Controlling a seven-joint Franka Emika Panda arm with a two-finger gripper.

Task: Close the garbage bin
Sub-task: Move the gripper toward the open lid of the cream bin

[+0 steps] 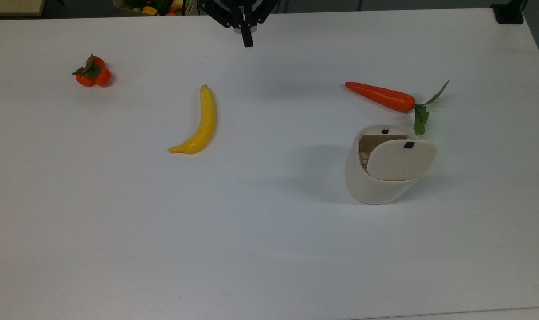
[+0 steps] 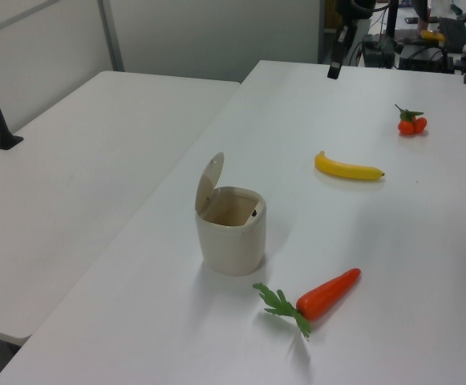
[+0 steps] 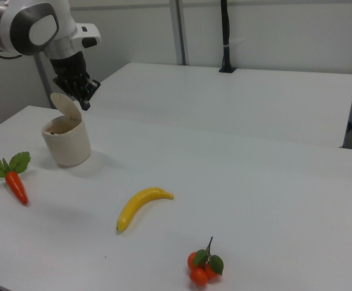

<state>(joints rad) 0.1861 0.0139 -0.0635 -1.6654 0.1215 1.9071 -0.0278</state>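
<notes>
Fingers of the tool (image 1: 247,42) were pressed together in the top view, hanging at the worktop's (image 1: 269,249) far edge; the bin (image 1: 376,178) stood well down and to the top view's right of it, lid (image 1: 400,159) raised, with the carrot (image 1: 380,96) between and the banana (image 1: 198,124) below-left. In the left view the tool (image 2: 333,70) hung far behind the bin (image 2: 231,233), its lid (image 2: 209,183) upright. In the right view the tool (image 3: 86,104) appeared just above the lid (image 3: 66,105).
</notes>
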